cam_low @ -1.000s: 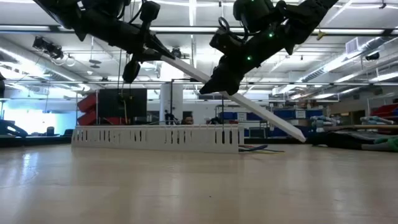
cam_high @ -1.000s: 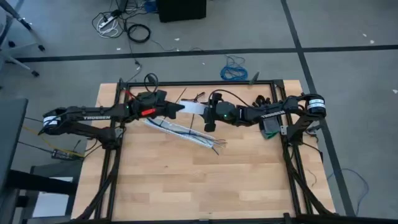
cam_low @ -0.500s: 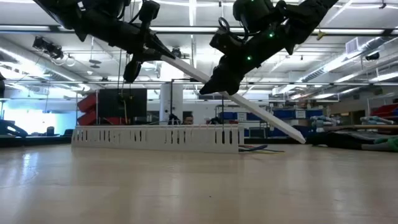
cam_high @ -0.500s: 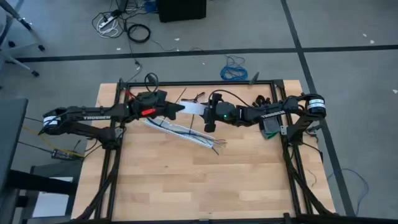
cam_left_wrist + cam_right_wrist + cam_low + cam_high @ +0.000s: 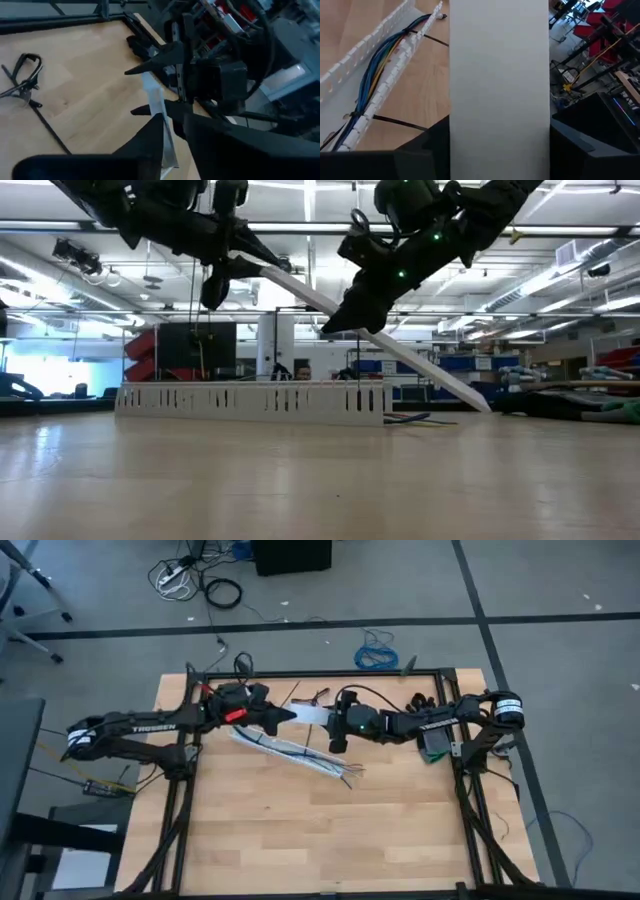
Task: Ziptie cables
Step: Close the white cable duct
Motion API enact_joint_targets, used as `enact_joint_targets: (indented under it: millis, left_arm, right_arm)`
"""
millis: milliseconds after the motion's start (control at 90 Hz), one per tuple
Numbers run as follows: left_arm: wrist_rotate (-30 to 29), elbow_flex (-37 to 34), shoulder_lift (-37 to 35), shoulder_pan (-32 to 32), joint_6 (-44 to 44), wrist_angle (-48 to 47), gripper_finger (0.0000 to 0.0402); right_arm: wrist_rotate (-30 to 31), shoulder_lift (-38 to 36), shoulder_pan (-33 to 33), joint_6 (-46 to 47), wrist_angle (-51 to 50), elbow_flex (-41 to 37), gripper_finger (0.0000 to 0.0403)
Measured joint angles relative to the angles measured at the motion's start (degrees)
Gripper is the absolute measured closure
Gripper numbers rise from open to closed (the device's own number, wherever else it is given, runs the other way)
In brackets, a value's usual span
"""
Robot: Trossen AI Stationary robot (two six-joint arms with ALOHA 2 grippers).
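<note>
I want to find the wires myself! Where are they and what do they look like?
Look at the wooden table, just below the two grippers. A white slotted channel lies slantwise there, and the cables run inside it. Unlike the flat white cover strip held above, they are thin and coloured.

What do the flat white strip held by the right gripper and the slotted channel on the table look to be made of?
The flat white strip, held by the right gripper, looks like matte white plastic: smooth, uniform, slightly bowed. The slotted channel holding the cables also looks like white plastic, with evenly moulded fingers along its walls. The table looks like light wood with visible plank seams.
</note>
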Motion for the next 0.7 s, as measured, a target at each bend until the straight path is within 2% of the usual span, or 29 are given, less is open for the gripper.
enact_joint_targets:
  millis: [122, 333, 556, 700]
  left_arm:
    - [3.7, 0.0, -2.4, 2.4, 3.9, -1.0, 0.0319]
    - [4.5, 0.0, -7.7, 5.9, 9.0, -6.4, 0.0321]
    - [4.4, 0.0, -14.2, 10.5, 12.7, -7.6, 0.0323]
    - [6.6, 0.0, -17.9, 12.9, 15.2, -9.4, 0.0323]
  right_arm:
    - [0.0, 0.0, 0.0, 0.5, -0.6, 0.0, 0.0181]
    - [-0.3, 0.1, 1.0, 4.4, -7.9, 1.7, 0.0186]
    - [-0.6, 0.1, 2.6, 15.5, -21.6, 9.7, 0.0180]
    - [-2.3, 0.1, 3.4, 26.3, -36.4, 17.2, 0.0183]
